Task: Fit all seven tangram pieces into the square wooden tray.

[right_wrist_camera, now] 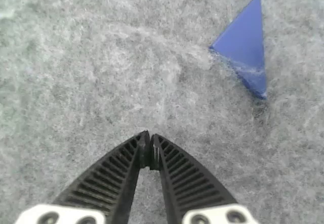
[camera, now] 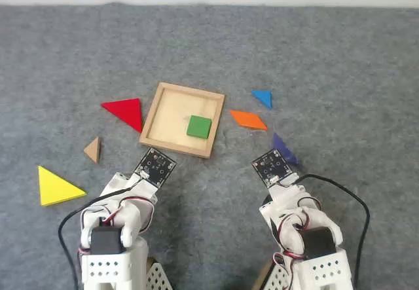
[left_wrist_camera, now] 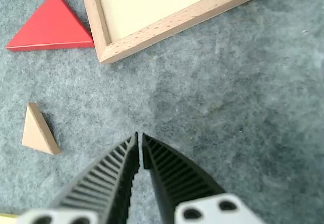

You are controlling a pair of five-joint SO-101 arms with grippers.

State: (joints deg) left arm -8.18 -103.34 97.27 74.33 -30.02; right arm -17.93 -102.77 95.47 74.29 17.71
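Tray (camera: 175,148) sits mid-counter (camera: 340,54), green square (camera: 199,126) already seated inside; six pieces are left outside it. Left tool (left_wrist_camera: 140,138) and right tool (right_wrist_camera: 150,135) are both fully closed, nothing held. Violet triangle (right_wrist_camera: 245,47), right of the tray and apparently flat, is likely next: jaws to be opened wide and two edges straddled squarely.
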